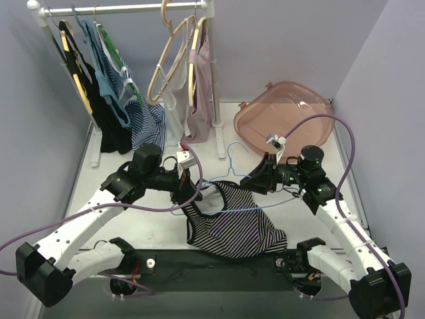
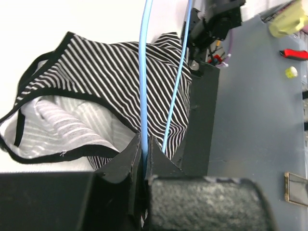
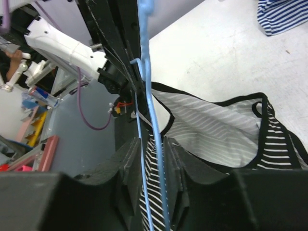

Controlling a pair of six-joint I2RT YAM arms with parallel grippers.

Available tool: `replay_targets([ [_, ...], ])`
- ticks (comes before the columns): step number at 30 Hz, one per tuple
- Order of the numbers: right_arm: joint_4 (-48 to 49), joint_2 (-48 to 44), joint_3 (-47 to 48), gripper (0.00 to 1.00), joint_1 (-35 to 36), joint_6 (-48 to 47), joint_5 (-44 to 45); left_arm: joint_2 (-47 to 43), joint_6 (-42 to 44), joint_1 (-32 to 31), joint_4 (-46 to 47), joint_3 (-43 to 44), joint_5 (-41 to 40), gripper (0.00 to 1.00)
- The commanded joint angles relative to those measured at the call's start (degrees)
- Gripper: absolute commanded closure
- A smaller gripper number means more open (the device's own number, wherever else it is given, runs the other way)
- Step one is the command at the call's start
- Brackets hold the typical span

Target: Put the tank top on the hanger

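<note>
- Worktop (image 1: 153,229): white surface carrying all the items. The arm bases stand at its near edge.
- Clothes rack (image 1: 126,9): stands at the back left, hung with other garments, well apart from the work.
- Pink tub (image 1: 285,109): lies at the back right, not involved.
- Tank top (image 1: 232,229): lies crumpled near the front edge between the two arms. Its striped outside faces up, and the grey lining shows at an open edge.
- Hanger (image 2: 145,72): held between both arms, its rods crossing just above the tank top. Whether either end has entered an opening cannot be told.
- Left gripper (image 2: 144,153): pressed together, pinching a single rod of the hanger.
- Right gripper (image 3: 153,159): set narrow, with one rod of the hanger between the jaws. It appears to be opening.
- Step in hand, as judged: feeding one end of the hanger into an opening of the tank top.
- To do this step well: tilt the hanger so one end leads. Aim that end at the gaping black-trimmed edge and keep the rods from dragging the cloth toward the front edge. One gripper will likely have to let go to lift the fabric over.
</note>
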Motion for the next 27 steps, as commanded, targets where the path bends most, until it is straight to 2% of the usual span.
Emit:
replay_targets([
  [1,3.94,-0.50,-1.26,0.71,0.34,-0.14,3.40,-1.50,0.87,0.85,-2.69,5.90,-4.63,1.00],
  [5,4.12,-0.15,-0.91,0.74,0.34,-0.50,3.58,-1.76,1.58,0.85,-6.05,8.10,-5.34,1.00],
  [7,3.94,0.02,-0.91,0.70,0.34,-0.50,3.75,-1.24,1.58,0.85,-7.62,9.24,-5.34,1.00],
  [8,3.42,-0.32,-0.74,0.65,0.34,-0.84,4.63,-1.06,3.06,0.85,-8.24,9.86,-5.60,1.00],
  [9,1.59,-0.50,-0.39,0.45,0.08,-1.89,5.77,-0.71,3.60,0.85,-9.73,10.39,-5.86,1.00],
  [11,0.61,-0.94,0.67,0.24,-1.06,-1.91,9.44,-0.71,4.39,0.85,-10.97,11.53,-7.27,1.00],
  [12,0.34,-0.94,1.11,0.22,-3.33,-0.68,10.51,-1.06,5.18,0.85,-11.84,11.88,-7.71,1.00],
  [17,-5.88,2.04,7.68,0.22,-10.37,1.70,18.24,-2.03,5.63,0.85,-17.47,13.29,-11.48,1.00],
  [21,-7.66,3.19,8.58,0.24,-11.52,5.21,23.60,-2.73,0.20,0.85,-18.80,11.54,-15.27,1.00],
  [27,-6.60,2.48,8.23,0.24,-11.87,8.65,25.55,-3.69,-9.29,0.94,-15.82,5.57,-21.58,1.00],
])
